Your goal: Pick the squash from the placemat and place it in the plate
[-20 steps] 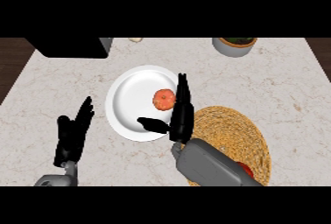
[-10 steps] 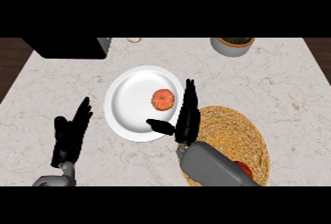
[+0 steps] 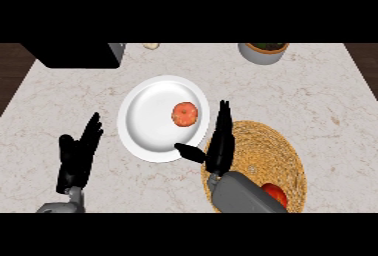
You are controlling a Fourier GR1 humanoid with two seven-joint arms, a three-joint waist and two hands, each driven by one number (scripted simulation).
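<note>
The right hand (image 3: 218, 142) is standing edge-on between plate and placemat, fingers straight and extended away from the robot, thumb jutting left over the plate's near rim. It is holding nothing; the fingers are lying together and uncurled, apart from the squash. The grey right forearm (image 3: 240, 195) is entering from the lower edge and covering part of the placemat.

The squash (image 3: 184, 114) is sitting inside the plate (image 3: 144, 120), right of its middle, clear of the hand. It is showing as a small, rounded, orange-red body with a slightly mottled skin. The plate is white, smooth and glossy, with a shallow raised rim, and its right edge is lying just beside the placemat.

The placemat (image 3: 277, 145) is round, woven in tan straw-like coils, coarse in texture. A second red rounded item (image 3: 275, 194) is resting on its near side, partly hidden by the forearm; its kind cannot be told.

The left hand (image 3: 77, 157) is resting open at the lower left, fingers up, on the pale speckled counter (image 3: 325, 100).

Judgement: the placing is appearing done, the squash lying released in the plate. What is remaining, if anything, is only drawing the right hand clear.
</note>
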